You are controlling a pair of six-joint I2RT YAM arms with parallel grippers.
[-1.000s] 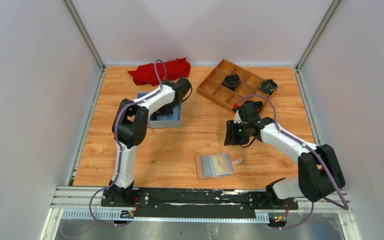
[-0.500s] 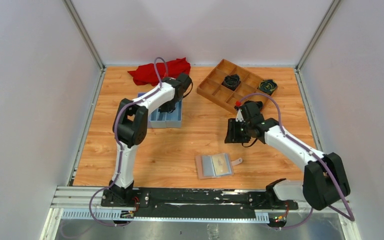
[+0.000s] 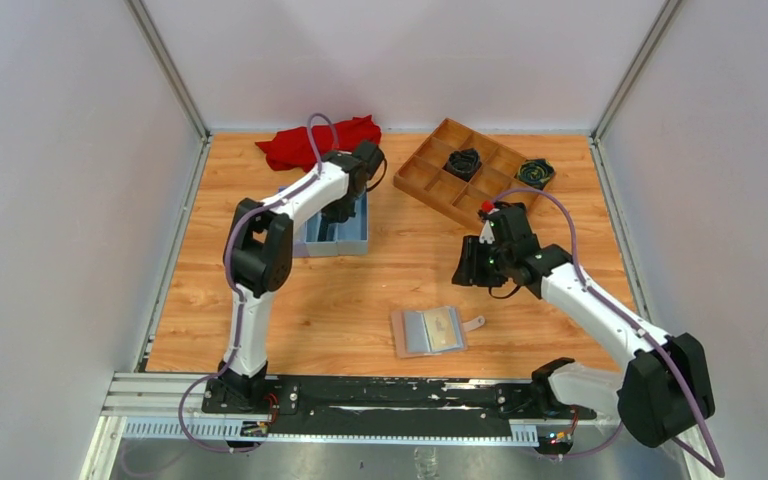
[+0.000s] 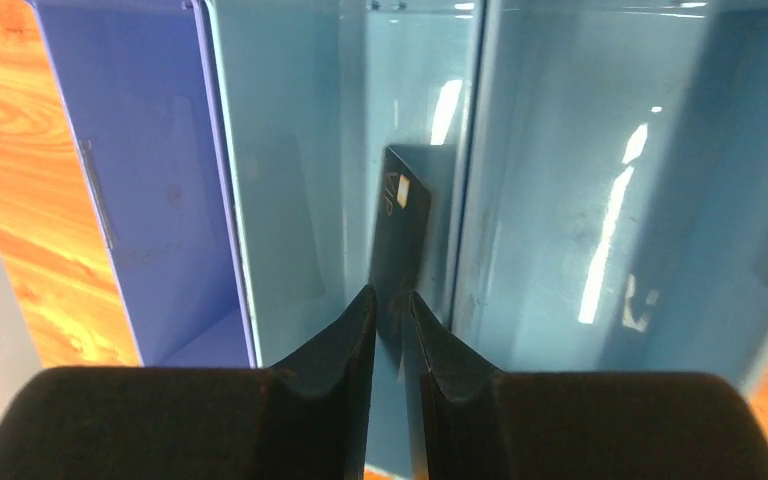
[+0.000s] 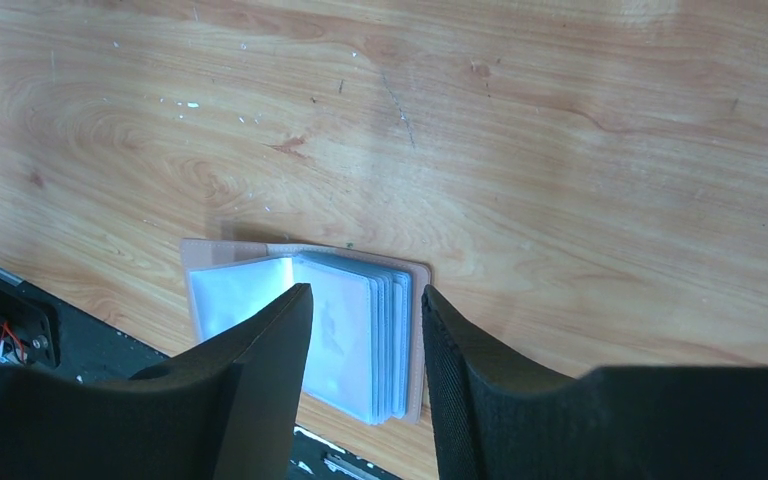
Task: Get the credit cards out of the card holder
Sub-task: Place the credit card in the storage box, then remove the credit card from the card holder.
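The card holder (image 3: pixel 428 331) lies open on the table near the front, tan-pink outside with grey clear-sleeve panels. A tan card shows through its right panel (image 3: pixel 447 325). In the right wrist view the holder (image 5: pixel 250 290) lies below my right gripper (image 5: pixel 365 290), which is open and empty. That gripper (image 3: pixel 465 268) hovers behind and to the right of the holder. My left gripper (image 4: pixel 390 297) is opening around a black card (image 4: pixel 402 215) marked VIP, on edge inside the middle compartment of the blue tray (image 4: pixel 160 200). In the top view the left gripper (image 3: pixel 345 210) is over the tray (image 3: pixel 355 243).
A wooden grid tray (image 3: pixel 435 175) stands at the back right with a black object (image 3: pixel 463 160) in it and another (image 3: pixel 535 173) at its edge. A red cloth (image 3: pixel 320 142) lies at the back, behind the blue tray. White walls enclose the table.
My right gripper has lifted. My left gripper has moved a little farther back over the blue tray.
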